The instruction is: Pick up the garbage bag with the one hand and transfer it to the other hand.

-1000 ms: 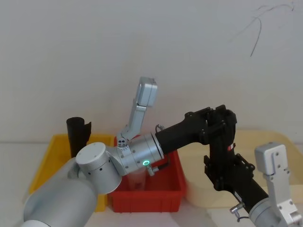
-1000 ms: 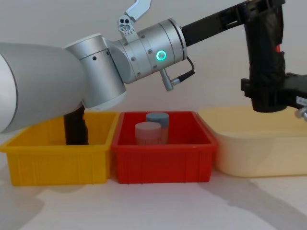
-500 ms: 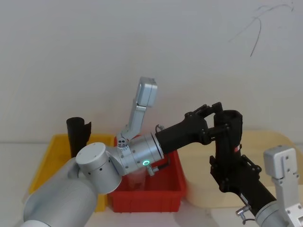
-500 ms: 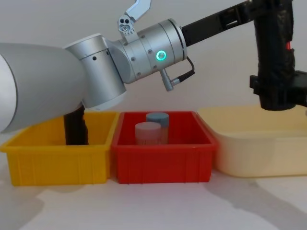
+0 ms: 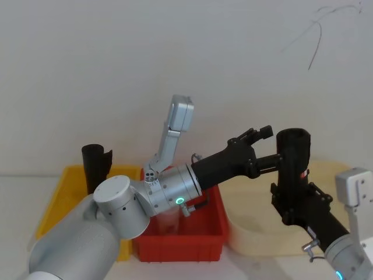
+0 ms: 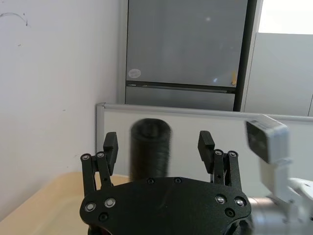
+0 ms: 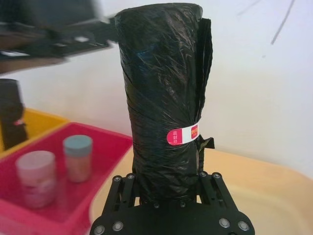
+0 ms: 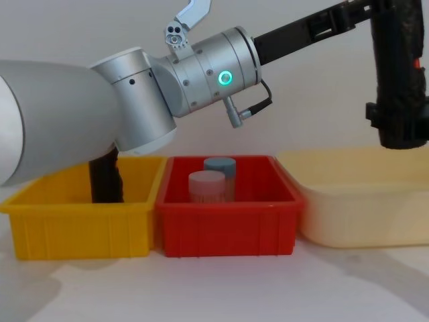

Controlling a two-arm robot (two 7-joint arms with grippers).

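While right hand (image 5: pixel 293 198) shifted garbage bag (image 5: pixel 293 156) rightward, left hand (image 5: pixel 271 144) open.

Garbage bag (image 7: pixel 161 98): black all over, crinkled film with grey sheen along the creases.
Label (image 7: pixel 183 134) on it: white band with a red patch and pale print too small to read.
Left gripper (image 6: pixel 158 142): matte black, silver screw heads dotted across its plate.
Right gripper (image 7: pixel 166 188): same black, same silver dots.
Left arm (image 8: pixel 134 114): silver-grey shell; its ring light (image 8: pixel 226 78) glows green.
Containers, all plain: yellow bin (image 8: pixel 80 231), red bin (image 8: pixel 228 235), pale cream tub (image 8: pixel 362 215).
In the red bin: dusty pink jar (image 8: pixel 206 184), grey-blue jar (image 8: pixel 220 165).
Second roll (image 5: pixel 96 166), in the yellow bin: black.
Wall (image 5: pixel 116 70): off-white, with a thin dark scratch mark (image 5: pixel 317 35).
Table (image 8: pixel 221 288): white, soft grey shadows.
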